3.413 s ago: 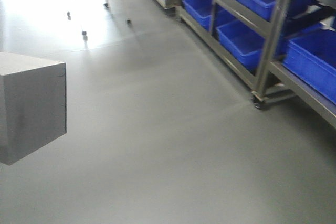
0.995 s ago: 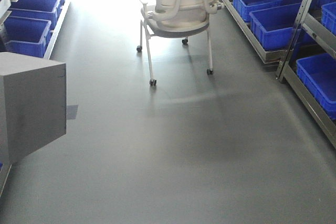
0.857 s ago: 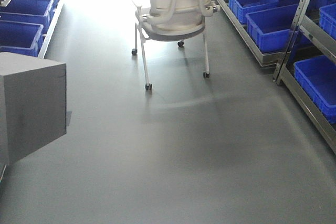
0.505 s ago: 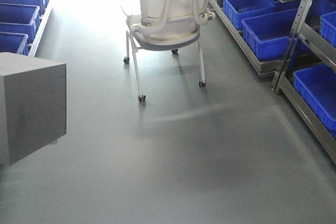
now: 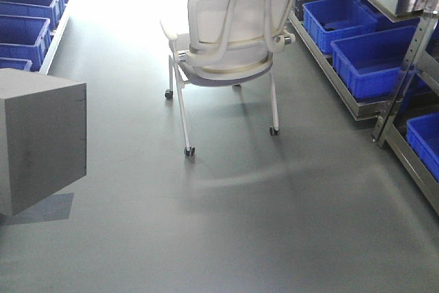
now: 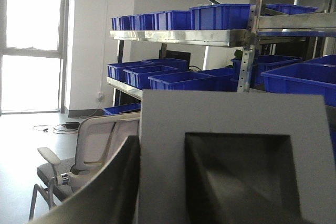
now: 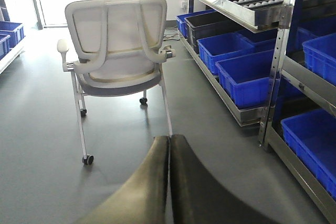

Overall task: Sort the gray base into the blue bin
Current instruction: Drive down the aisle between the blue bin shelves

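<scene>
The gray base [image 5: 41, 142] is a plain matte gray block hanging above the floor at the left edge of the front view. It fills the left wrist view, where the gray base [image 6: 231, 119] shows a square dark recess. My left gripper [image 6: 233, 148] is shut on it; one dark finger [image 6: 110, 187] presses its left side and the other is inside the recess. My right gripper [image 7: 169, 139] is shut with nothing in it, over bare floor. Blue bins [image 5: 374, 56] line the right rack, and more blue bins [image 5: 24, 36] sit at the left.
A white wheeled chair [image 5: 230, 32] stands in the middle of the aisle ahead, also close in front as the chair [image 7: 115, 45]. Steel racks [image 5: 398, 108] run along the right. A rack shelf with bins [image 6: 181, 80] shows beyond the block.
The view has swung from the right rack to face down the aisle, then shifted so the chair sits nearer and more to the right. The gray base keeps its place in view.
</scene>
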